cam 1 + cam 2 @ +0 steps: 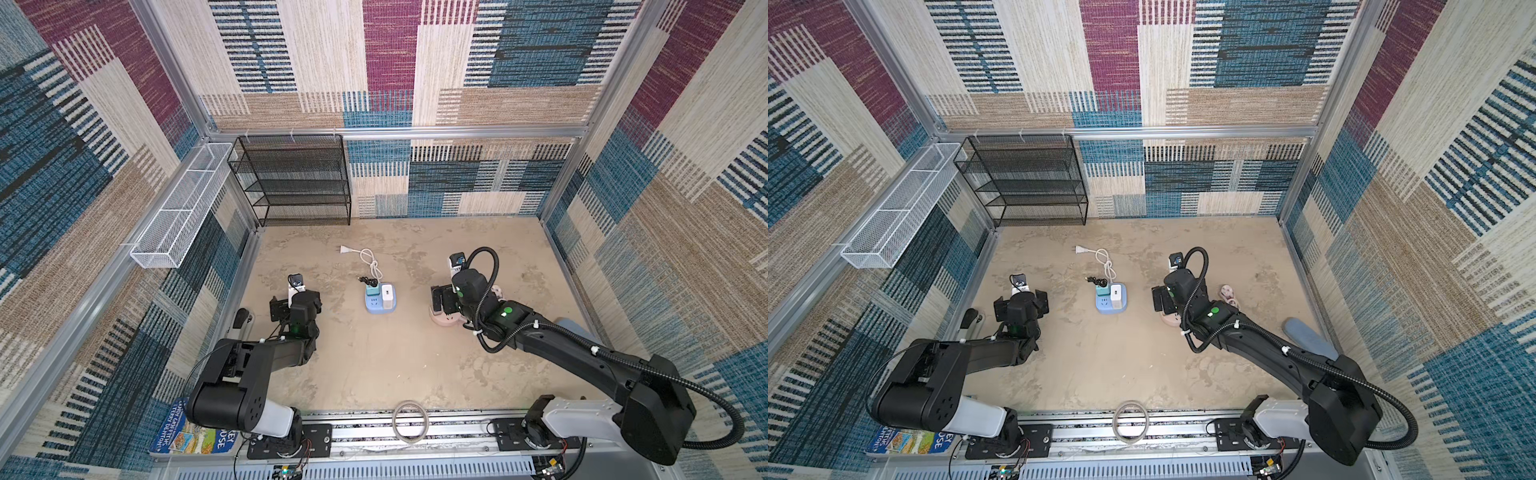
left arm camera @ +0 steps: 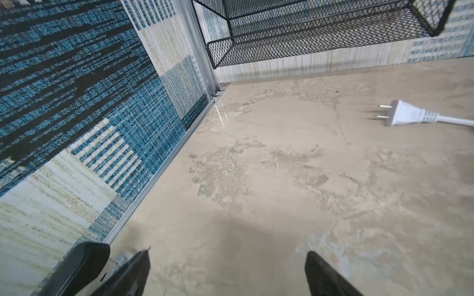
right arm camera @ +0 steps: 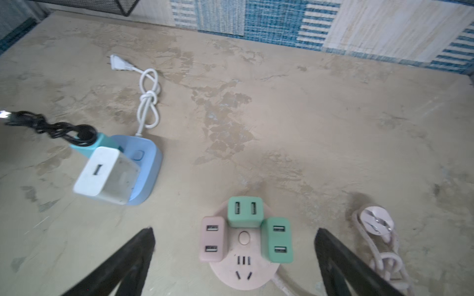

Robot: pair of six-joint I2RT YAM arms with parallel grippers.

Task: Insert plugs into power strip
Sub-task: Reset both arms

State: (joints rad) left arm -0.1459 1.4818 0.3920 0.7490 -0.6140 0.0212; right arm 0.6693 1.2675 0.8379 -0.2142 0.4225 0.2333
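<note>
All five plugs are seated, none loose. Round pink strip (image 3: 243, 269) on the right holds three: pink plug (image 3: 212, 238), mint green plug (image 3: 245, 211), second mint green plug (image 3: 278, 239). Blue strip (image 3: 151, 164) at mid-desk (image 3: 282, 115) holds two: white plug (image 3: 102, 174), teal plug (image 3: 89, 146). Two strips. Their own two cord ends, flat white plug (image 3: 119, 62) and round pink plug (image 3: 375, 220), lie unplugged. Right jaws are spread and empty above the pink strip. Left jaws are spread and empty over bare desk, left. Next move is probably to take the right arm off to the right.
</note>
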